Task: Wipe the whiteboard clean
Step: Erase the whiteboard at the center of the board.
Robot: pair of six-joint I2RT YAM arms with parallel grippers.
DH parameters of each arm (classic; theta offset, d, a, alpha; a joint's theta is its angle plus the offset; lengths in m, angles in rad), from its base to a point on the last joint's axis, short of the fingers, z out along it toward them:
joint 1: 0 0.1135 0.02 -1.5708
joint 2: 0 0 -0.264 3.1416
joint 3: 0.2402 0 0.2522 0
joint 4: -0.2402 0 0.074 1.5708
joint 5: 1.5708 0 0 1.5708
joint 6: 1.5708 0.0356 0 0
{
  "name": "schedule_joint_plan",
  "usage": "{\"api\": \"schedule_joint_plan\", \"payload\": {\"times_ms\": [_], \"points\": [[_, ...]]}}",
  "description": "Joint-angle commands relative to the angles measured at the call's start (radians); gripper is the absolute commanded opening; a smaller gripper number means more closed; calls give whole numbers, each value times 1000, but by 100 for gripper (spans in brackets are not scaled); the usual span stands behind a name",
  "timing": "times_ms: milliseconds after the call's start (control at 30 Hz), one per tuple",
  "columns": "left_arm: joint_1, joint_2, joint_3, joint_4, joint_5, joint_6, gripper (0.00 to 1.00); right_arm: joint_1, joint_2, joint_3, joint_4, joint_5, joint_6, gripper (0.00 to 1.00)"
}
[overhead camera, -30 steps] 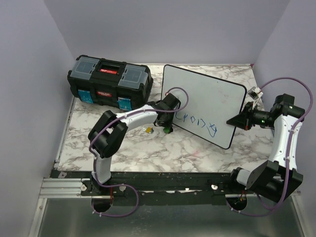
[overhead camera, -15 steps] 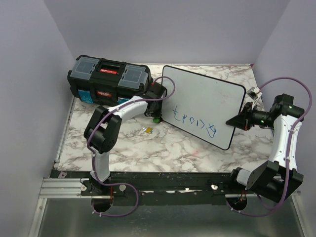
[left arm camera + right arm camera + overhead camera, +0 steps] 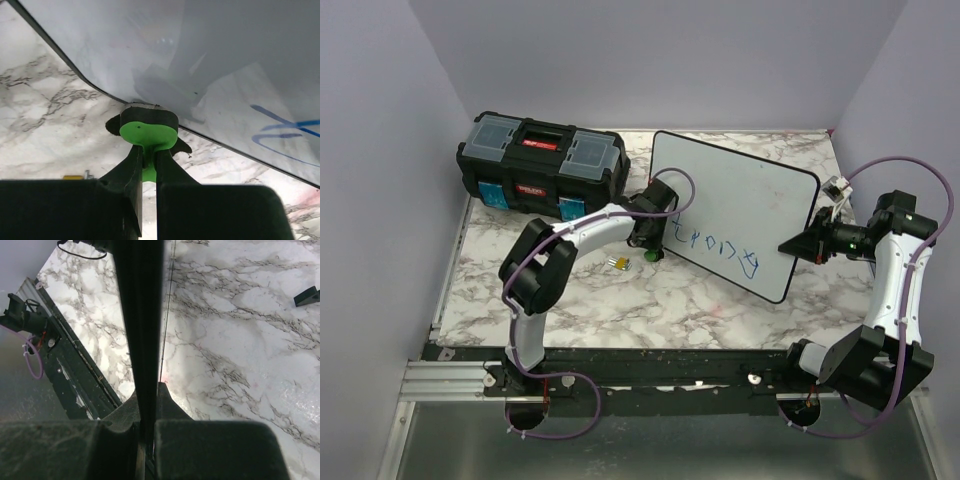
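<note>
Both closed: left tool (image 3: pixel 148 162) on eraser (image 3: pixel 148 131) at whiteboard (image 3: pixel 740 200), right tool (image 3: pixel 800 244) on its edge.

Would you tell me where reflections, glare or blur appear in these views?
Left wrist: the glossy white whiteboard mirrors the green eraser in the left gripper, whose fingers look dark and soft. Right wrist: the board's rim in the right gripper is blurred; the marble tabletop glints. Top external: evenly lit, sharp.

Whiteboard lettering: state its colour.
Blue. The lettering on the whiteboard is blue marker, clearest in the top external view.
</note>
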Motion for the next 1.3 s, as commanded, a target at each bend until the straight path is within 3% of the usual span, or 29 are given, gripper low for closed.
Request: {"api": "schedule_joint_plan", "payload": {"times_ms": [0,200,467,667,967,1267], "points": [[-52,27,1,52,114,-23,0,15,-11,8,-34,-177,-5,1],[-64,-23,-46,64,101,-35,0,16,-13,9,-34,-177,-5,1],[97,-64,-127,73,106,15,0,16,-16,6,-33,-174,-8,1],[124,-49,-81,56,111,46,0,16,-16,6,-33,-174,-8,1],[15,30,22,12,154,35,0,15,-13,11,-33,-176,-3,1],[-85,15,-61,58,196,-16,0,16,-13,11,-33,-179,-5,1]]}}
